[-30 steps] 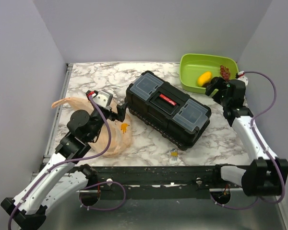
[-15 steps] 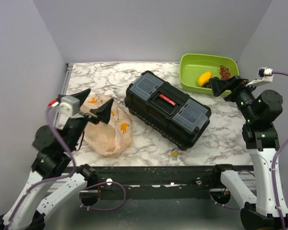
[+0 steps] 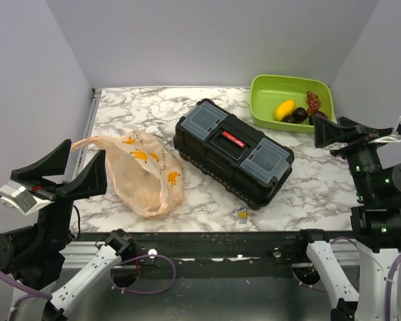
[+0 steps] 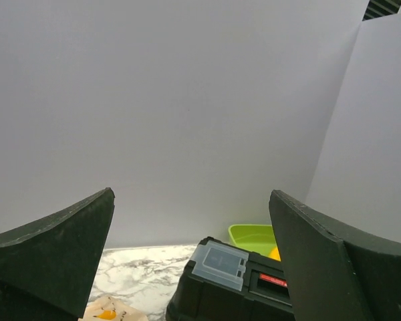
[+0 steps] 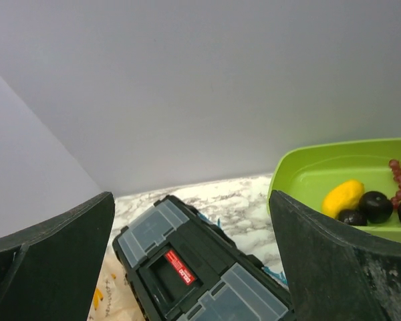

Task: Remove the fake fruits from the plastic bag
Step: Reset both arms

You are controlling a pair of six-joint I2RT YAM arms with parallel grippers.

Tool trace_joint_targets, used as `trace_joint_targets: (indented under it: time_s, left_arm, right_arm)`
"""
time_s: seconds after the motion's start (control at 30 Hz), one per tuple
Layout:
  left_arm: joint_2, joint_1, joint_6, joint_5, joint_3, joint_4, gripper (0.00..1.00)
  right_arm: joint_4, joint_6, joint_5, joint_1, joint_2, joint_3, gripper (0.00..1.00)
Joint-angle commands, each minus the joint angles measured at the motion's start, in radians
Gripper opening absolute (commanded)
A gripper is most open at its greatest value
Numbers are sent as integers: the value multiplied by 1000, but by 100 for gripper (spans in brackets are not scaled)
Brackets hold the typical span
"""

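Observation:
The tan plastic bag with orange prints lies limp on the marble table, left of the black toolbox; nothing shows inside it. The yellow lemon and dark plums lie in the green bin at the back right. They also show in the right wrist view, the lemon beside the plums. My left gripper is open and empty, raised high at the near left. My right gripper is open and empty, raised in front of the bin. The left wrist view shows a bag corner.
The black toolbox lies diagonally mid-table, between bag and bin. Red grapes lie in the bin's right end. A small yellow-grey piece lies near the table's front edge. Grey walls close in on three sides.
Both arms have risen and pulled back toward the near edge, the left away from the bag, the right away from the bin. The bag lies as before, and dark plums show in the bin.

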Motion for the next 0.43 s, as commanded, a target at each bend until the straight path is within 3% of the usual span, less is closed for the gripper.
trace_joint_targets:
  time_s: [0.0,0.4]
  left_arm:
    - [-19,-3,18,-51,2,-18,98]
    - [-5,-3,2,-41,-6,-18,97]
  right_arm:
    - [-41,-3,110,1,-51,45,100]
    - [-99,-46,194,1,-78,69,100]
